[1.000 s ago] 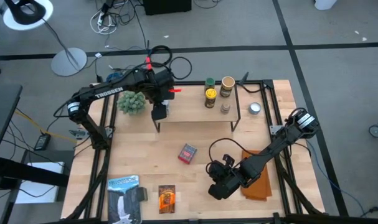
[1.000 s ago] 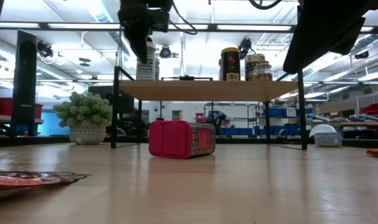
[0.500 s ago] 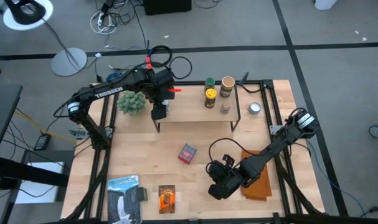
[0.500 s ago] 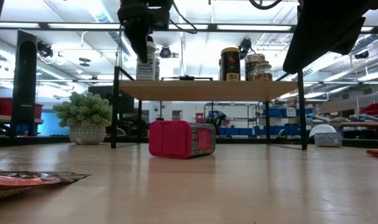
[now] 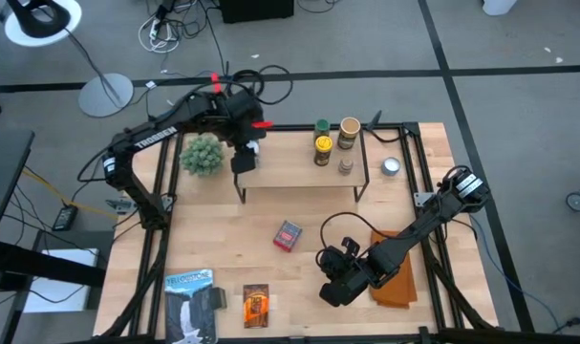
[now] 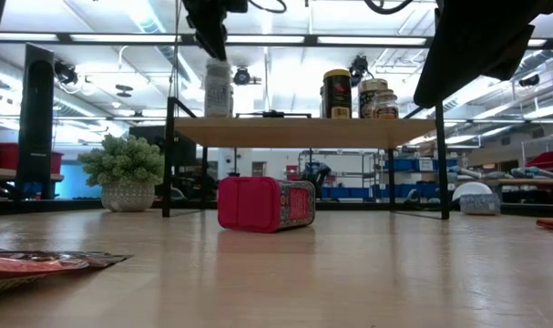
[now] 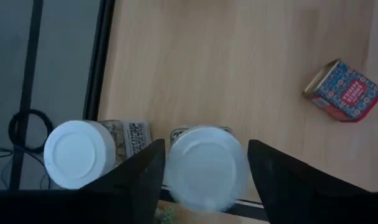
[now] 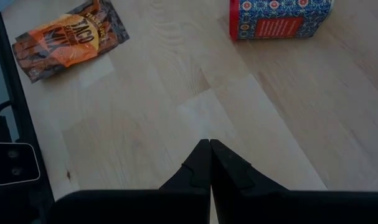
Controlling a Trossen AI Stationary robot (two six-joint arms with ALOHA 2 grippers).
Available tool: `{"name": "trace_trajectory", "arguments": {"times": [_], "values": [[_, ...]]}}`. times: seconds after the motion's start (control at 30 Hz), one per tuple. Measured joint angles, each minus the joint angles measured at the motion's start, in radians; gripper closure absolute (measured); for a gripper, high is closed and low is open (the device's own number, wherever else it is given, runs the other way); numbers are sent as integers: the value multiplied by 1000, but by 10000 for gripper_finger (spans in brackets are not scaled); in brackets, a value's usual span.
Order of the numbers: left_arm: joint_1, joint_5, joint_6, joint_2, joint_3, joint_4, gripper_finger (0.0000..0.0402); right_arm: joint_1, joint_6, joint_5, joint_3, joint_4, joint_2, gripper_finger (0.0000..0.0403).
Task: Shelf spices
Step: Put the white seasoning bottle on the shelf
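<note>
My left gripper (image 5: 244, 159) (image 6: 209, 41) hangs open just above a white-lidded jar (image 6: 218, 88) that stands upright on the left end of the shelf (image 5: 294, 170) (image 6: 303, 132). In the left wrist view its fingers flank that jar's lid (image 7: 207, 167), and a second white-lidded jar (image 7: 76, 154) stands beside it. More jars (image 5: 322, 145) (image 6: 336, 93) stand on the shelf's right part. The red box (image 5: 288, 234) (image 6: 265, 202) (image 8: 279, 15) lies on the table before the shelf. The orange-brown packet (image 5: 256, 304) (image 8: 67, 37) lies at the near edge. My right gripper (image 5: 328, 274) (image 8: 209, 148) is shut, low over bare table.
A potted plant (image 5: 201, 155) (image 6: 126, 178) stands left of the shelf. A blue-and-white flat package (image 5: 190, 304) lies at the near left corner. A folded orange-brown cloth (image 5: 397, 274) lies under the right arm. A small round tin (image 5: 392, 166) sits right of the shelf.
My left gripper, which had its fingers over the top of the white-lidded jar, has let go of it. It has risen clear and drawn a little toward the table's far edge. The jar stays standing on the shelf's left end.
</note>
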Motion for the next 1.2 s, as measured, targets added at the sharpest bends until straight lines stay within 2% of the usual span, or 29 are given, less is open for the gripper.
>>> {"name": "trace_trajectory", "arguments": {"times": [0.43, 0.63, 0.8, 0.9, 1.0, 1.1, 1.13, 1.2], "values": [[-1, 1, -22, 0, -12, -44, 169, 0, 0, 0, 0, 7, 0, 403], [-1, 3, -22, 0, 26, -60, 169, 0, 6, 0, 0, 7, 0, 403], [-2, 17, -24, -11, 93, -141, 179, 0, 7, 0, 0, 7, 0, 403], [-4, 24, -54, -49, 98, -166, 208, 0, 9, 0, 0, 7, 0, 403], [-19, 69, -82, -114, 68, -156, 272, 0, 10, 5, 0, 13, 0, 403], [-71, 97, -134, -199, -5, -98, 363, 0, 9, 9, 0, 25, 0, 403], [-98, 102, -160, -235, -42, -66, 381, 0, 9, 19, 0, 28, 0, 403], [-166, 104, -214, -314, -135, 27, 391, 0, 9, 52, 0, 31, 0, 403]]}}
